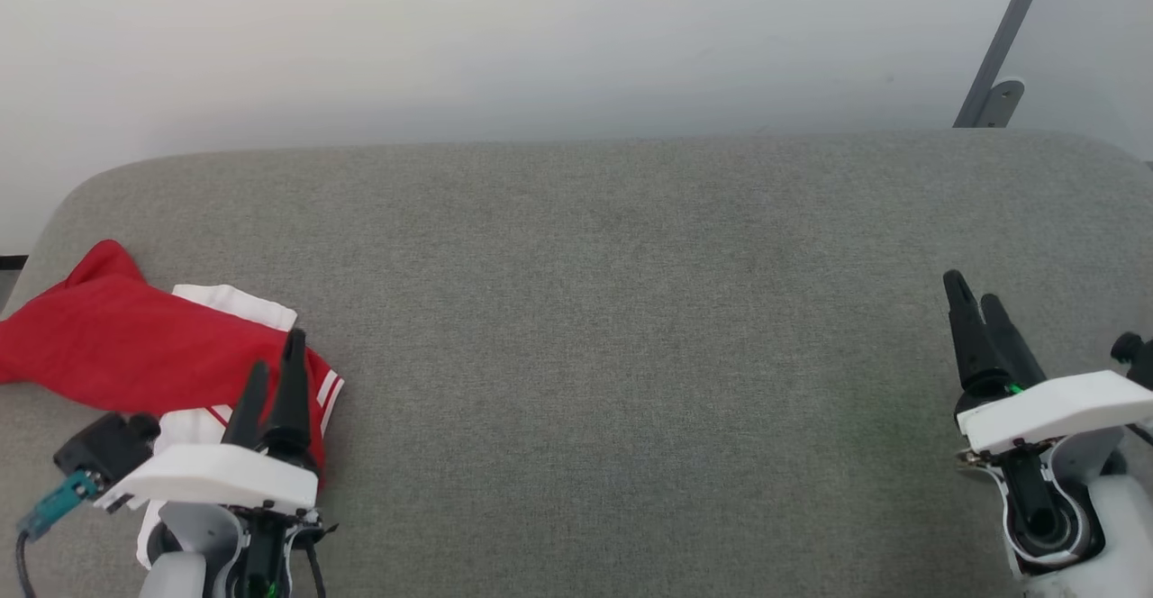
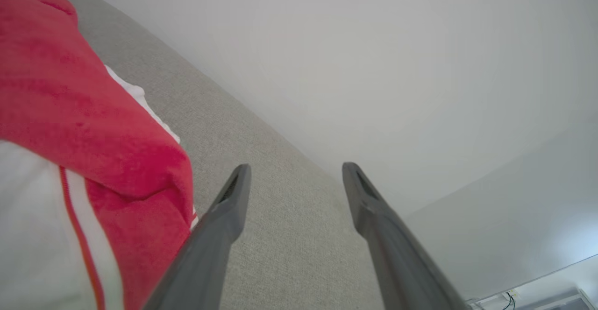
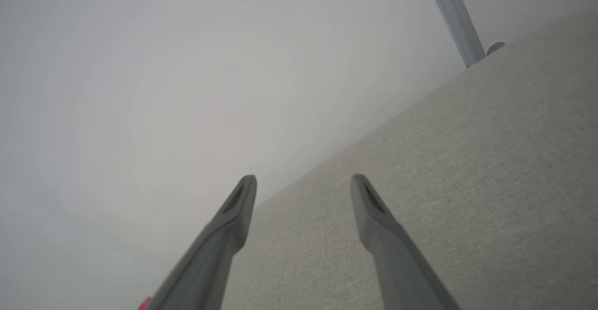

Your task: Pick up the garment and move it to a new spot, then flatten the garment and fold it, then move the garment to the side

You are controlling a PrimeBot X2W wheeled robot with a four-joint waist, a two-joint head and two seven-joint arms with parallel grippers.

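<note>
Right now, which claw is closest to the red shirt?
The left gripper: it sits open right beside the shirt at the cushion's left end. The right gripper is far off, over the cushion's right end.

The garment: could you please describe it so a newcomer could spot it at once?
Follow the broad grey cushioned surface to its near left end. There the garment lies bunched by the left gripper. Unlike the grey fabric around it, it is bright red with white panels and striped trim.
</note>
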